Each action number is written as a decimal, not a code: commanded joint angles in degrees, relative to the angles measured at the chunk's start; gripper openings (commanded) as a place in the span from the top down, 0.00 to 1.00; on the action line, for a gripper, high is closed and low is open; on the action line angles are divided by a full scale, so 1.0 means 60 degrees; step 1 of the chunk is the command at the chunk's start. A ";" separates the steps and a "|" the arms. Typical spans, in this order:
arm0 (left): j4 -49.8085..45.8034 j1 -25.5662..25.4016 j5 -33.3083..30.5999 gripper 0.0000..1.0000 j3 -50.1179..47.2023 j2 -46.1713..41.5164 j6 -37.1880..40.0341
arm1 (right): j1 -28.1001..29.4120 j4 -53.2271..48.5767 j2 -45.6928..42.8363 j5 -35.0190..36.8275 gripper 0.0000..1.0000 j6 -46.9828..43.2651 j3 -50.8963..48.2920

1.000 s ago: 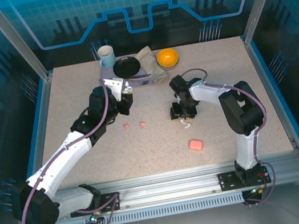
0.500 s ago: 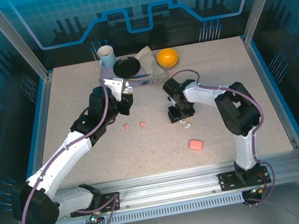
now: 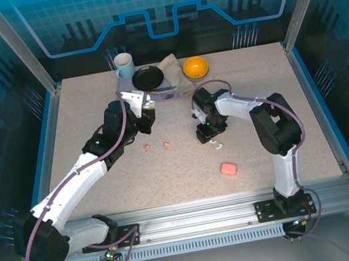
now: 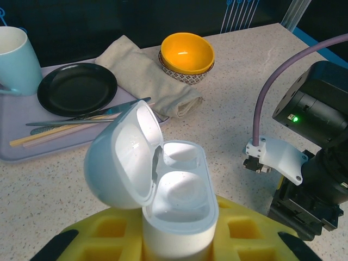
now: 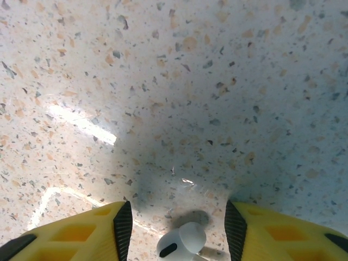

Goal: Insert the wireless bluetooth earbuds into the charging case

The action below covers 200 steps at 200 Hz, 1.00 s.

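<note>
- Two pink earbuds (image 3: 147, 148) (image 3: 166, 145) lie side by side on the speckled table (image 3: 84, 119), apart from each other, between the two arms and nearer the left one.
- One white case (image 4: 176, 201) stands upright in the left gripper (image 3: 148, 120). The yellow fingers (image 4: 109, 239) are pressed against its lower half from both sides.
- Its lid (image 4: 122, 160) is swung back and open. Both hollows inside the case show bare white.
- One white earbud (image 5: 182, 242) lies on the table between the fingers (image 5: 81, 231) of the right gripper (image 5: 178, 223). The claw is spread, and as far as the wrist view shows, the bud touches neither finger.
- From above, the right gripper sits low over the table near its middle, with a small white speck just beside it on the near side.
- One pink case (image 3: 229, 169) rests closed on the table, near the right arm's base and well apart from both grippers.
- Along the far edge sits a pale tray (image 4: 32, 152) carrying a black plate (image 4: 77, 88), a light blue mug (image 4: 16, 60), and some cutlery and chopsticks (image 4: 70, 122).
- A folded beige cloth (image 4: 147, 73) lies partly over the tray's right end, and an orange bowl (image 4: 187, 53) stands just beside the cloth.
</note>
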 commanded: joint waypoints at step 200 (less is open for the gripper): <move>0.0380 0.0097 0.0230 1.00 0.0224 -0.0149 -0.0265 | 0.1053 -0.1169 -0.0249 0.1553 0.61 0.0483 -0.0264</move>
